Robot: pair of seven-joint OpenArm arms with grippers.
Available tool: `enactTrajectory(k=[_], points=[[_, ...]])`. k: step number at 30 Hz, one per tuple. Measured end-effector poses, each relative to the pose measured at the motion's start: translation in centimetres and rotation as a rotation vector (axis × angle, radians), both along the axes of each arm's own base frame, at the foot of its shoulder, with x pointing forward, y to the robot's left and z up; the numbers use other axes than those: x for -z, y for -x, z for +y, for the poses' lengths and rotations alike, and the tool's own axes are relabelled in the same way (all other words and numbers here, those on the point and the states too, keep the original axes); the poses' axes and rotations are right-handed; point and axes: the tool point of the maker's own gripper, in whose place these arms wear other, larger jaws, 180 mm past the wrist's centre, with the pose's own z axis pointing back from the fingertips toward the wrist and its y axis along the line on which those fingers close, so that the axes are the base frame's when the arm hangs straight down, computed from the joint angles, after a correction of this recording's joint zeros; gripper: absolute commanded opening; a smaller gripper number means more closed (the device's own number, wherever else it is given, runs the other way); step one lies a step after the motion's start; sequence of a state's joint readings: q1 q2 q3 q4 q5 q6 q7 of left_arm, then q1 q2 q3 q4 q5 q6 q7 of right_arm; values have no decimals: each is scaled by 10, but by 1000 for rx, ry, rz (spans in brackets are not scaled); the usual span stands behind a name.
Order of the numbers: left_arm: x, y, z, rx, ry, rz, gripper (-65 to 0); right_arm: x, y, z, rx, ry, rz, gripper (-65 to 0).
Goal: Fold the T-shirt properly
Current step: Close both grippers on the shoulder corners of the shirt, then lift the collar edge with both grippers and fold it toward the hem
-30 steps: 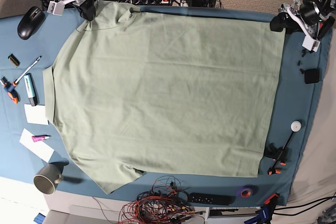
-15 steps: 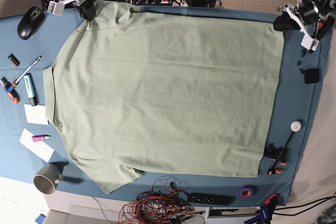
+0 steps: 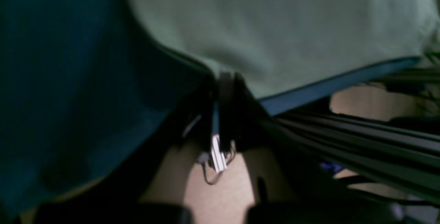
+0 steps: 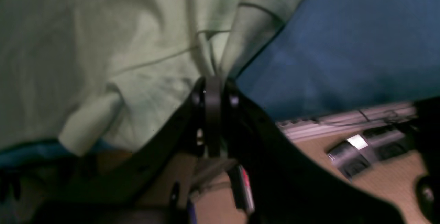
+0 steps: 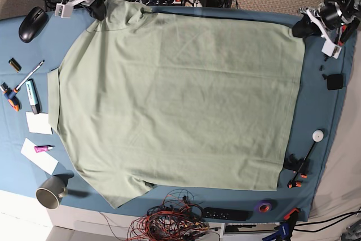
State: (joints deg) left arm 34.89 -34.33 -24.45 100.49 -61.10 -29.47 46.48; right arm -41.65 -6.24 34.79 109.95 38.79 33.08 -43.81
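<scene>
Base view: we see the pale sage-green knit T-shirt (image 5: 175,100) spread flat on the teal-blue table cloth (image 5: 316,105), its long axis running side to side. Our left gripper (image 5: 300,25) is clamped on its far hem corner, and our right gripper (image 5: 97,8) is clamped on its far shoulder. The cloth spreads toward us from both grips, so the fold must come our way.

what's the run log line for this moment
phase: grasp far edge | left gripper: shut on T-shirt hem corner | right gripper: shut on shoulder near collar | shirt: flat on table cloth, unfolded

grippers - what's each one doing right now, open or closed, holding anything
Left gripper: closed on the hem corner of the T-shirt.
Right gripper: closed on bunched T-shirt fabric at the shoulder.
</scene>
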Motion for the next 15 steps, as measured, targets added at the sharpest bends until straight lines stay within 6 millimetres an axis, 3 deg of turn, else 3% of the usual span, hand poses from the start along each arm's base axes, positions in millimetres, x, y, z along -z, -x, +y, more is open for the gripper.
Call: enactTrajectory(k=[5,9,15], points=[[-13,-8,-8,28,-11,-58,-650,-28,-16,2,-43,61,-71,-650],[-19,-18,-9,35,-23,-91,-650,-27,-20,-2,-49,96,-68,-650],[-31,-45,-4,28,-61,-171,-650,-38,-50,-8,-27,129,-140,-650]])
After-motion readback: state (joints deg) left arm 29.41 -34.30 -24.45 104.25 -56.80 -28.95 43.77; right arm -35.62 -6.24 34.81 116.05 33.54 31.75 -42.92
